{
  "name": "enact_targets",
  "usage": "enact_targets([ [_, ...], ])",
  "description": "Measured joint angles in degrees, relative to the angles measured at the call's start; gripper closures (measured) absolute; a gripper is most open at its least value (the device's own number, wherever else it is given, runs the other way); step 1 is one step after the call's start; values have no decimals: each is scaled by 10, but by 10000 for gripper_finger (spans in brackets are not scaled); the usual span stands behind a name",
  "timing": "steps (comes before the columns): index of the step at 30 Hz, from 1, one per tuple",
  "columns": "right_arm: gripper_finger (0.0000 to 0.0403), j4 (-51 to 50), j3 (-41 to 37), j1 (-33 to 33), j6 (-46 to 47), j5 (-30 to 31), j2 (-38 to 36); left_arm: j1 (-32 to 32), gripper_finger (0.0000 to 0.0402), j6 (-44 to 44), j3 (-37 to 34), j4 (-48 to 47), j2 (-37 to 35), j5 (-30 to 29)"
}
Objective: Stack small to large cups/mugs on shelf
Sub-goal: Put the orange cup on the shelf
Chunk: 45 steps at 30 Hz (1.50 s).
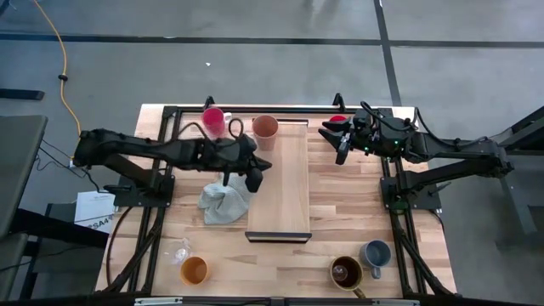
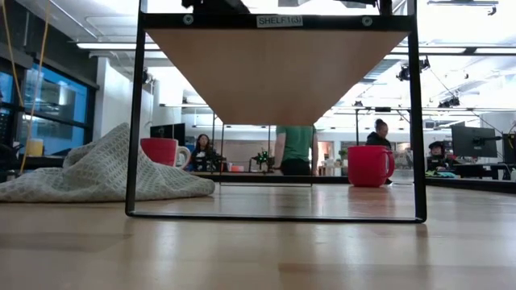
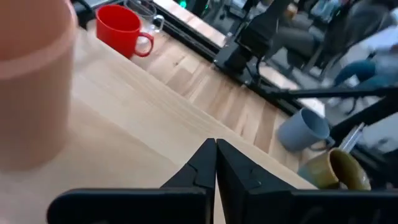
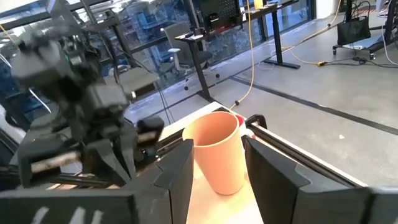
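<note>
A peach cup [image 1: 265,127] stands upright on the far end of the long light-wood shelf [image 1: 285,187]. My left gripper [image 1: 253,179] is shut and empty over the shelf's left edge, nearer than the cup; its closed fingertips [image 3: 216,154] show above the board. My right gripper [image 1: 333,143] is open and empty at the shelf's far right. In the right wrist view [image 4: 217,180] the peach cup [image 4: 217,149] shows between the fingers but farther off. A red mug [image 1: 337,121] stands on the table beside my right gripper. A pink cup [image 1: 212,120] stands at the far left.
A grey cloth [image 1: 225,202] lies left of the shelf. An orange cup [image 1: 194,270] and a clear glass [image 1: 177,251] are at the near left. A brown mug [image 1: 346,272] and a blue-grey mug [image 1: 376,252] are at the near right. People show in the room behind.
</note>
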Motion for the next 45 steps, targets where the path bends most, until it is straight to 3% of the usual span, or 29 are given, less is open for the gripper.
enact_targets([
  [3,265,0,0,0,0,0,0,-1,401,-8,-48,78,5,-30],
  [8,265,0,0,0,0,0,0,12,402,52,-101,134,5,-70],
  [15,265,1,0,0,0,0,0,54,402,69,-134,173,14,-30],
  [19,265,2,0,0,0,0,0,76,402,73,-135,197,31,9],
  [24,265,3,0,0,2,0,0,92,402,79,-135,204,47,11],
  [45,265,4,0,0,2,0,0,91,401,99,-135,226,48,-104],
])
